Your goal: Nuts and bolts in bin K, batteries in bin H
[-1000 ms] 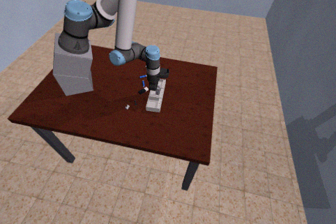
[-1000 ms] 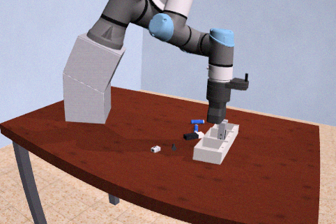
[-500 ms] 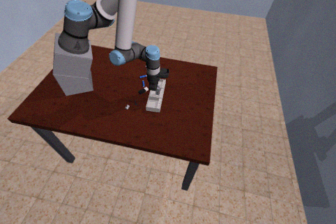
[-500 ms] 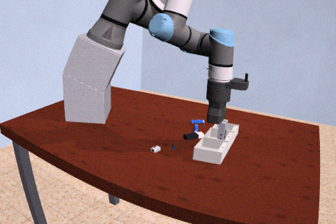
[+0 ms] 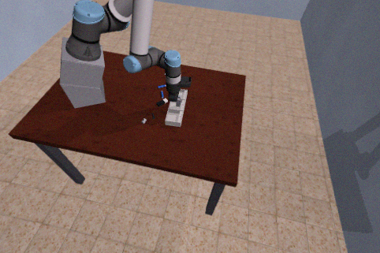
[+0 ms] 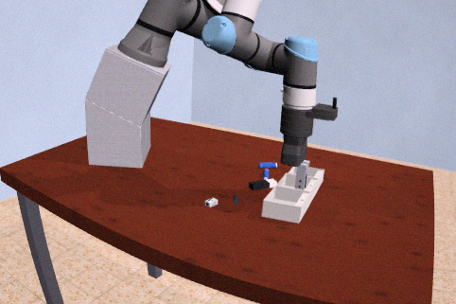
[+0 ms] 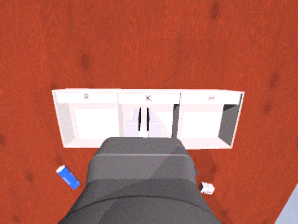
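Observation:
My gripper (image 5: 178,102) (image 6: 301,186) (image 7: 143,114) points down into the middle bin, marked K (image 7: 162,98). Its fingers stand a narrow gap apart, and I see nothing between them. The bin marked H (image 7: 200,98) is beside it, on the right in the wrist view; its visible floor is bare. Two blue batteries lie on the table beside the bins: one battery (image 5: 162,86) (image 6: 268,165) lies crosswise, and another battery (image 5: 162,94) (image 6: 266,173) is close by. A small dark upright piece, perhaps a bolt (image 5: 153,117) (image 6: 236,200), stands on the table. The gripper body hides part of K.
A third bin (image 7: 102,97) joins K on the left in the wrist view. A black and white item (image 5: 160,102) (image 6: 258,185) lies close beside the bin row. A small white block (image 5: 143,120) (image 6: 211,203) (image 7: 207,188) lies farther out. Low walls divide the bins.

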Available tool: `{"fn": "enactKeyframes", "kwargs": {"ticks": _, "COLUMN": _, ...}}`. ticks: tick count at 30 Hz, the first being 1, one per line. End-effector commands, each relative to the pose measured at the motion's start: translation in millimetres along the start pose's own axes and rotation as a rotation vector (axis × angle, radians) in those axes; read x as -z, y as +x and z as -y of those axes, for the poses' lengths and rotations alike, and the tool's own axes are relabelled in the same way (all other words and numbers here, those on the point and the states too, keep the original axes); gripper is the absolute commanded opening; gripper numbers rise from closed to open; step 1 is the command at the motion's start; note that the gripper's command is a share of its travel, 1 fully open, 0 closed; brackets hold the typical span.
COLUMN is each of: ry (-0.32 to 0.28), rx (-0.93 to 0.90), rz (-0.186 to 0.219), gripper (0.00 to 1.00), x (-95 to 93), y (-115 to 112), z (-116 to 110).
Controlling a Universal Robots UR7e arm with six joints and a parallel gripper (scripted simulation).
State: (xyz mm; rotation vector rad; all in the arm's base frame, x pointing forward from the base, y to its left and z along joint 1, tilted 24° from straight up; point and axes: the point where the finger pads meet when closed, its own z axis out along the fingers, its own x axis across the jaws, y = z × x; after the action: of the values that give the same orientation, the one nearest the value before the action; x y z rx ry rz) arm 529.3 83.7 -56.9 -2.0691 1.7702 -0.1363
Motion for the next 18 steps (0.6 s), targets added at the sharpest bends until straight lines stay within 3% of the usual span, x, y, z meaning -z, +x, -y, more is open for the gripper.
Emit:
{"fn": "enactKeyframes", "kwargs": {"ticks": 1, "ry": 0.001, "rx": 0.000, "rz": -0.001, "gripper": 0.31, "x": 6.3, "y": 0, "z": 1}}
{"fn": "enactKeyframes", "kwargs": {"ticks": 18, "ry": 0.001, "rx": 0.000, "rz": -0.001, "gripper": 0.31, "x": 28.9, "y": 0, "z": 1}}
